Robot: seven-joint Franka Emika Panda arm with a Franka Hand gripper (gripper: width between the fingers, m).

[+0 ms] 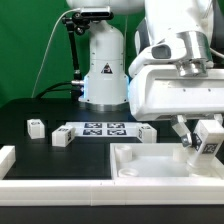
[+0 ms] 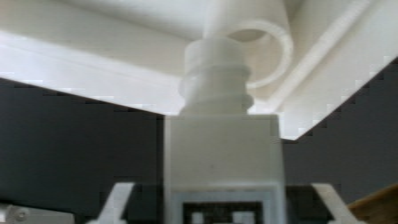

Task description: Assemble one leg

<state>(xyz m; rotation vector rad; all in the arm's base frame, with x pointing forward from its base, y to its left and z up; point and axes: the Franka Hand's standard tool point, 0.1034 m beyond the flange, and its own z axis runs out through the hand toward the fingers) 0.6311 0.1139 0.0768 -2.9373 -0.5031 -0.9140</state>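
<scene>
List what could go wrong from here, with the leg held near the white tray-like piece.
1. The stepped tip of the leg sits at the round socket in a corner of the tray-like piece. If it is slightly off-axis, it could jam or cross-thread.
2. The gripper appears to hold only the leg's tagged end, so a twisting force might make it slip.
3. Pressing in may shift the tray-like piece.
</scene>
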